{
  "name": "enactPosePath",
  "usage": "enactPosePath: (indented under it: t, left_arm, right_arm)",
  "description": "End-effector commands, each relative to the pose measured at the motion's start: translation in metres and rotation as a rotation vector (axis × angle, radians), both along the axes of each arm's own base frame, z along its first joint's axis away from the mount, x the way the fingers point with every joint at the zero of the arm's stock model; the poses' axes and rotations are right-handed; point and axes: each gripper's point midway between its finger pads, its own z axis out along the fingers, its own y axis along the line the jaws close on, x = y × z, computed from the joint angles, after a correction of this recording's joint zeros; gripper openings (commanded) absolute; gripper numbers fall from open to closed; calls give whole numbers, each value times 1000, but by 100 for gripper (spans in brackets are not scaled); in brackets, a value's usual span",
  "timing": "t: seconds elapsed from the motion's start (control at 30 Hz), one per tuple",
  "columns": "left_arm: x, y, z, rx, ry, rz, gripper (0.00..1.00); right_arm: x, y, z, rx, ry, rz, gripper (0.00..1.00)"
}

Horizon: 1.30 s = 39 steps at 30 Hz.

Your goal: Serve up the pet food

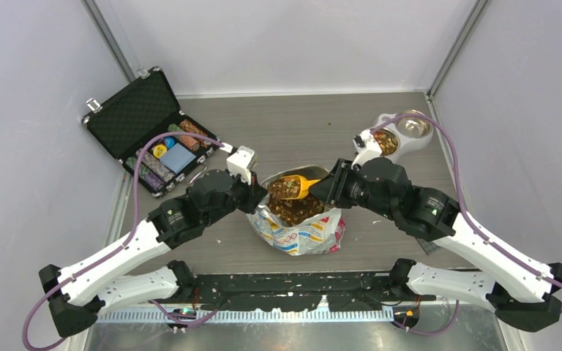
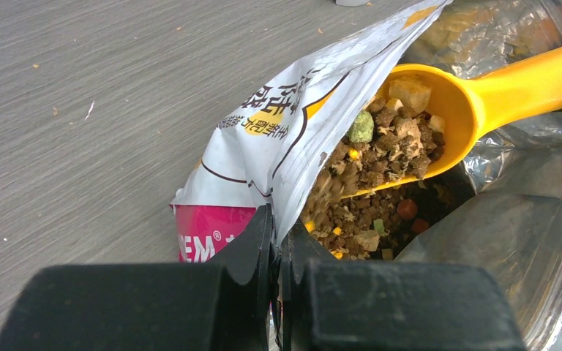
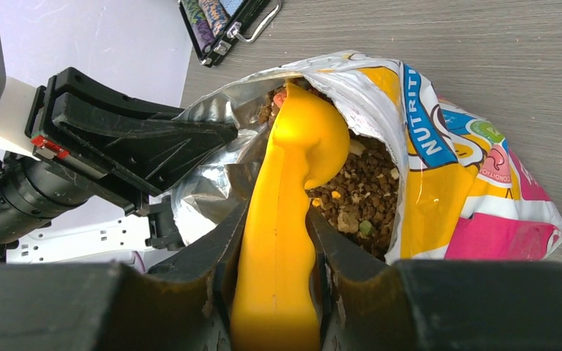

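Observation:
The foil bag (image 1: 304, 234) stands open mid-table, full of brown pet food (image 1: 296, 210). My left gripper (image 2: 278, 219) is shut on the bag's (image 2: 278, 131) left rim and holds the mouth open. My right gripper (image 3: 276, 212) is shut on the handle of a yellow scoop (image 3: 300, 146). The scoop (image 2: 483, 95) sits inside the bag mouth, heaped with pet food (image 2: 388, 146). From above, the scoop (image 1: 298, 186) is level over the bag, between the left gripper (image 1: 257, 196) and the right gripper (image 1: 331, 187). More pet food (image 3: 358, 197) lies below it.
A white double pet bowl (image 1: 372, 137) stands at the back right, its near cup holding some kibble (image 1: 386, 142), its far steel cup (image 1: 414, 124) bare. An open black case of poker chips (image 1: 154, 131) lies at the back left. Crumbs dot the wood table (image 1: 300, 121).

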Motion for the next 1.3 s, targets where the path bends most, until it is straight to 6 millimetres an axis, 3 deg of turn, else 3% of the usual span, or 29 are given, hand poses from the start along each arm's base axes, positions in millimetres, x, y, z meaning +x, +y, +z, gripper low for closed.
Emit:
enactPosePath:
  t: [0.0, 0.1, 0.13, 0.17, 0.2, 0.23, 0.57, 0.87, 1.27]
  left_arm:
    - [-3, -7, 26, -73, -32, -20, 0]
    - [-4, -6, 26, -75, -32, -21, 0]
    - [-4, -6, 26, -76, -33, -21, 0]
    - [-4, -5, 26, -77, -34, -21, 0]
    - [-5, -5, 27, -80, -36, -21, 0]
    - [-5, -4, 28, -83, -38, -21, 0]
    - [-4, -2, 27, -79, -42, -11, 0]
    - [0, -5, 23, -63, -33, -1, 0]
    - [8, -5, 19, -27, -27, 33, 0]
  right_arm:
    - [1, -3, 24, 96, -54, -13, 5]
    - [-3, -1, 15, 179, -16, 8, 5]
    - [-1, 3, 19, 225, -29, 18, 5]
    - [-5, 3, 9, 253, 5, 38, 5]
    - [-4, 5, 14, 298, -5, 51, 5]
    - [-7, 5, 5, 321, 22, 66, 5]
    - [-9, -5, 17, 501, -1, 94, 5]
    - [-18, -13, 34, 547, -26, 112, 5]
    - [-22, -18, 37, 543, -26, 106, 5]
